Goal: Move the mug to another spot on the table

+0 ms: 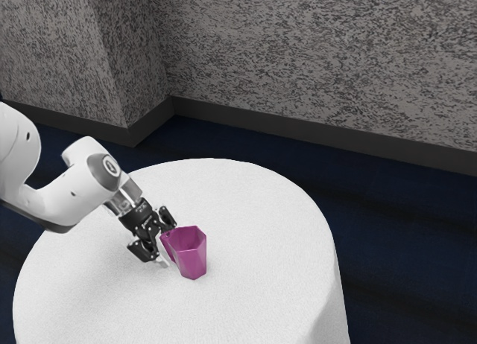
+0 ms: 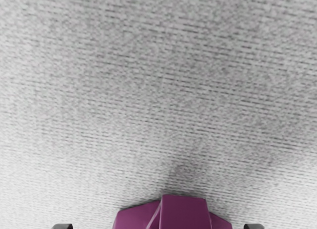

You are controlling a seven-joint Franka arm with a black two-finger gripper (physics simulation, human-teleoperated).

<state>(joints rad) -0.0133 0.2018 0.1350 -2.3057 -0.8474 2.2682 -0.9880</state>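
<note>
Claw (image 1: 161, 244) wide open against upright purple mug (image 1: 190, 253) on white table (image 1: 253, 202), apparently without grip.

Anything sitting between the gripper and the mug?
No. In the exterior view the gripper sits right at the arm-facing side of the purple mug, nothing between them. The wrist view has the mug just under the hand, bare white table beyond.
</note>
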